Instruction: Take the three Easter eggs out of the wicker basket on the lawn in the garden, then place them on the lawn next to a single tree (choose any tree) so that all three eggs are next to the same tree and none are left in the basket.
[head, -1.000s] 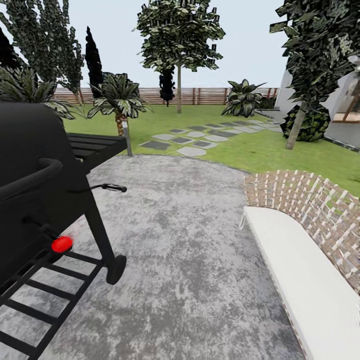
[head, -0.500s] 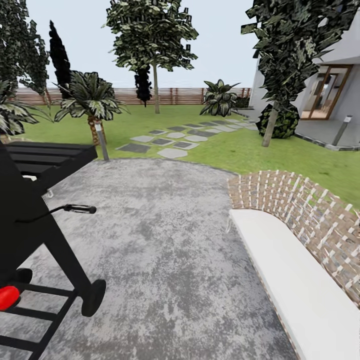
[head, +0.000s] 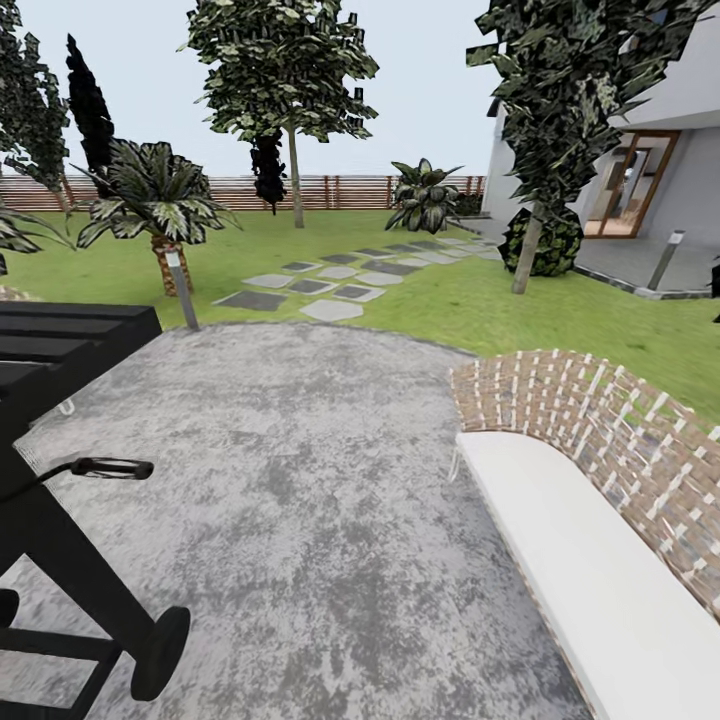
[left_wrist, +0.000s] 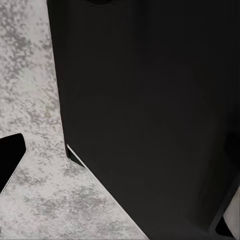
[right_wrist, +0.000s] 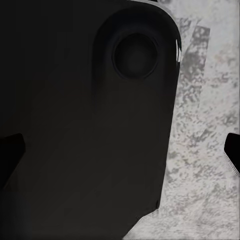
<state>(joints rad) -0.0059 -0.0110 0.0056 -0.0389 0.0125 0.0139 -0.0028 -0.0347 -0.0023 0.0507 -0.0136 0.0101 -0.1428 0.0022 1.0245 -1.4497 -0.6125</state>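
The Easter eggs and the wicker basket are out of view. The lawn (head: 450, 300) stretches beyond a grey paved patio (head: 300, 480) to the garden's slat fence (head: 340, 190). A tree (head: 294, 170) with a pale trunk stands far back near the fence. Another such tree (head: 527, 245) rises at the right by the house. In the left wrist view my left gripper (left_wrist: 117, 190) hangs open over the paving, beside a black part of the robot. My right gripper (right_wrist: 120, 152) is open too, with dark fingertips (right_wrist: 10, 155) at the picture's sides.
A black grill (head: 60, 360) on wheels stands close at the left. A curved wicker bench (head: 600, 430) with a white seat borders the patio on the right. Stepping stones (head: 330, 285) cross the grass. A short palm (head: 160, 240) and a lamp post (head: 183, 290) stand at the patio's far edge.
The whole head view has swung right and moved forward. The grill has slid toward the left edge and its red knob has left the picture. More of the house shows.
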